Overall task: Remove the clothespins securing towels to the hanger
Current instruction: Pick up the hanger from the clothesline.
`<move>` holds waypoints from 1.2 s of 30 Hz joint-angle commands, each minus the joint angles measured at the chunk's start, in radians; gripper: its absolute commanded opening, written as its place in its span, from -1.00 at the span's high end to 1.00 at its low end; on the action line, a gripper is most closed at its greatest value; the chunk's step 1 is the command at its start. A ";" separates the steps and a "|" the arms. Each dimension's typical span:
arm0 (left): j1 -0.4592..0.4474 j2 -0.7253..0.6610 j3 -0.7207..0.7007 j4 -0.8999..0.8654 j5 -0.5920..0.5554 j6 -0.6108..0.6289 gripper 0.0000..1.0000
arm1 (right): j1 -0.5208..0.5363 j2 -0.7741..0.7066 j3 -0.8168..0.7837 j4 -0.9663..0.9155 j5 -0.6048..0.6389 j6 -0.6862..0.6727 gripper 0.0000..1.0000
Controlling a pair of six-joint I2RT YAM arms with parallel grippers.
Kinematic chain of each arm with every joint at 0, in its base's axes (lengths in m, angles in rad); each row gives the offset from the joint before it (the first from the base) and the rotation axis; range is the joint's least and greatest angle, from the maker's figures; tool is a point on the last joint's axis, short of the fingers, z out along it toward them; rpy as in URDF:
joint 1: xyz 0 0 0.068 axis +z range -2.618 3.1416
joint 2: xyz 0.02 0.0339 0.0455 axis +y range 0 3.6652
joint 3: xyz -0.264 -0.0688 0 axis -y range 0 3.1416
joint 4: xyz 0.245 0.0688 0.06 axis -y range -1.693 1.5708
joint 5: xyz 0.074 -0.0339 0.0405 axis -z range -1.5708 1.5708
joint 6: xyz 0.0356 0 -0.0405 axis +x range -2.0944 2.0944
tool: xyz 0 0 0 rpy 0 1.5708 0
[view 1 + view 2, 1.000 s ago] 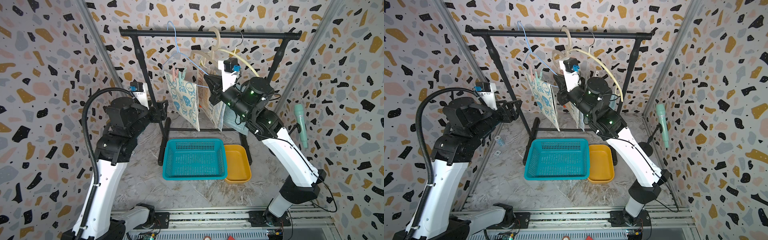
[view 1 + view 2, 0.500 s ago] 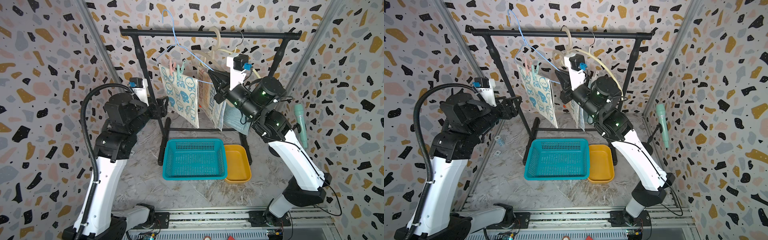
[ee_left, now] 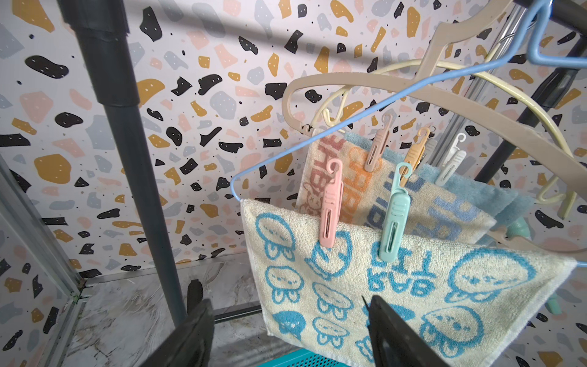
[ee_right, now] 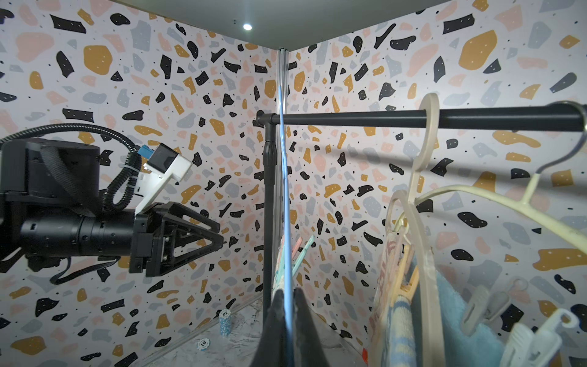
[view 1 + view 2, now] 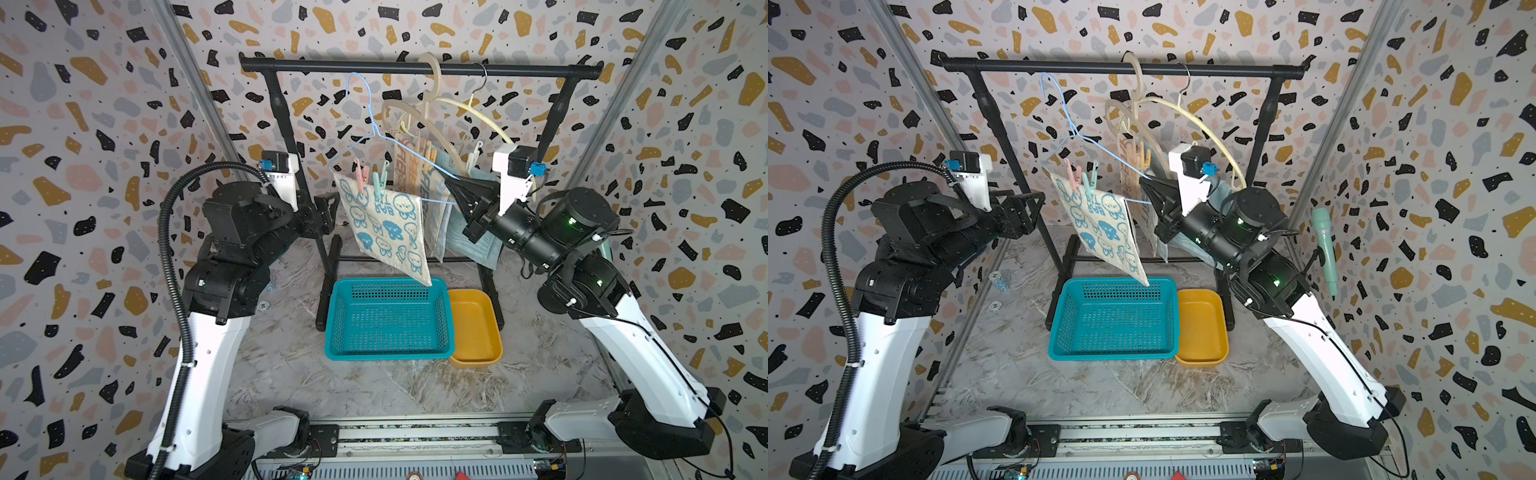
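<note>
Three towels hang on three hangers, two of them on one black rail [image 5: 415,67] and the blue one off it: a cream towel [image 5: 386,232] with blue cartoon figures on the blue wire hanger [image 4: 285,190], a striped towel [image 3: 381,197] lettered in orange and blue on the beige hanger [image 5: 432,89], and a light-blue towel [image 3: 476,187] at the back by the pale yellow hanger [image 4: 476,190]. Of the clothespins, two grip the cream towel's top edge, one pink [image 3: 331,206] and one mint [image 3: 394,216]; two sit on the striped towel, one dusty pink [image 3: 377,146] and one orange [image 3: 415,152]; on the light-blue towel one white [image 3: 451,162] and one grey [image 4: 482,305] show clearly, any more I cannot count. The right fingers [image 4: 305,324] are closed on the blue wire hanger's corner, the wire running between them. The left fingers [image 3: 190,330] stand wide apart, holding nothing, just beside the cream towel's near edge. One teal basket [image 5: 332,324] and one yellow tray [image 5: 473,328] sit touching on the desk [image 5: 291,365] below
</note>
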 commanded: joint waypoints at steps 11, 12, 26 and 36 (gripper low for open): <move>-0.006 0.002 0.025 -0.106 0.205 0.038 -0.48 | -0.134 -0.203 -0.395 0.241 -0.302 0.214 1.00; -0.009 0.002 0.019 -0.113 0.218 0.037 -0.48 | -0.134 -0.204 -0.407 0.246 -0.308 0.221 1.00; -0.119 -0.009 -0.116 0.070 0.204 -0.053 -0.36 | -0.135 -0.160 -0.484 0.394 -0.379 0.286 1.00; -0.121 0.002 -0.118 0.177 0.191 -0.114 -0.28 | -0.134 -0.143 -0.484 0.389 -0.361 0.280 1.00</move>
